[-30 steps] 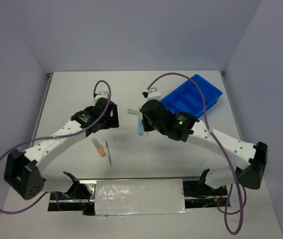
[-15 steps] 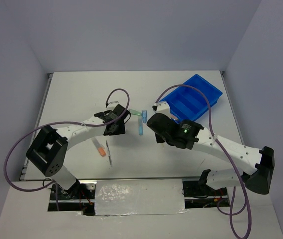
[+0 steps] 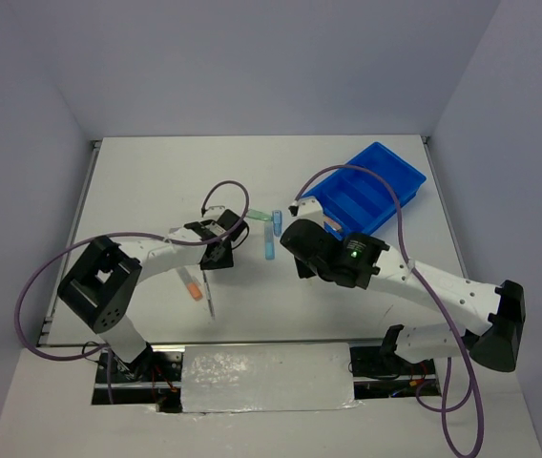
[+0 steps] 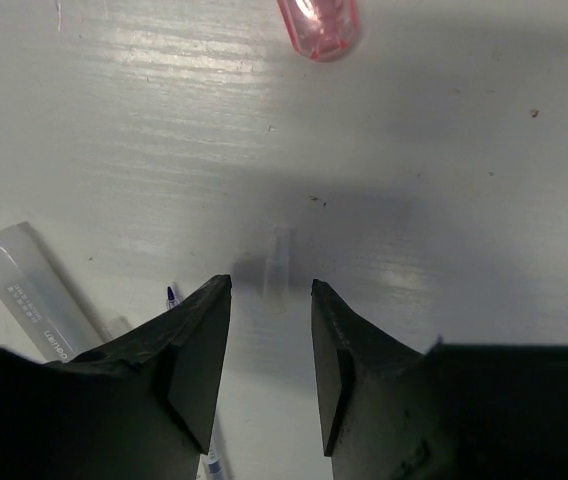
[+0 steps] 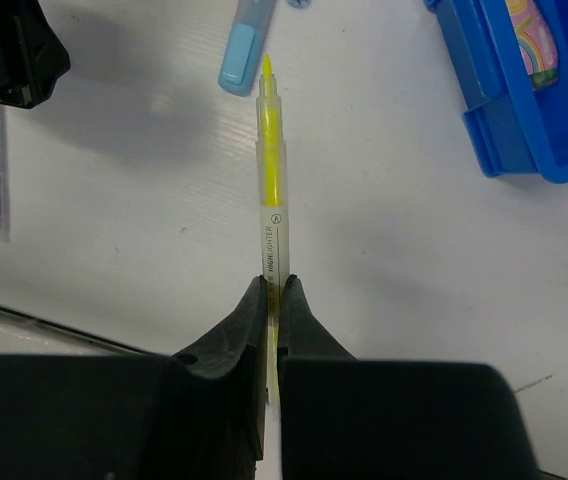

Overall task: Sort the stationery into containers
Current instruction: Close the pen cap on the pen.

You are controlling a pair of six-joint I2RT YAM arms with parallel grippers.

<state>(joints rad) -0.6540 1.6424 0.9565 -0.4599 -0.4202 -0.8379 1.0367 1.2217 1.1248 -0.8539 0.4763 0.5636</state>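
Observation:
My right gripper (image 5: 276, 283) is shut on a clear yellow highlighter (image 5: 272, 180), which sticks out ahead of the fingers, above the table. A light blue marker (image 5: 239, 45) (image 3: 270, 246) lies just past its tip. The blue tray (image 5: 524, 100) (image 3: 371, 186) stands to the right, with a rainbow-patterned item (image 5: 532, 40) in one compartment. My left gripper (image 4: 271, 285) (image 3: 217, 254) hangs low over bare table, its jaws partly apart with nothing between them. A pink pen (image 4: 319, 20) lies ahead of it and a clear marker (image 4: 29, 295) to its left.
An orange pen (image 3: 193, 286) and a thin pen (image 3: 209, 298) lie near the front left of centre. A green piece (image 3: 260, 217) and a small blue cap (image 3: 277, 222) sit between the two arms. A blue-tipped pen (image 4: 171, 295) pokes out beside the left finger.
The left arm has swung in towards the middle and dropped close to the table while its jaws narrowed. The right arm has drawn back to the right, still gripping the highlighter.

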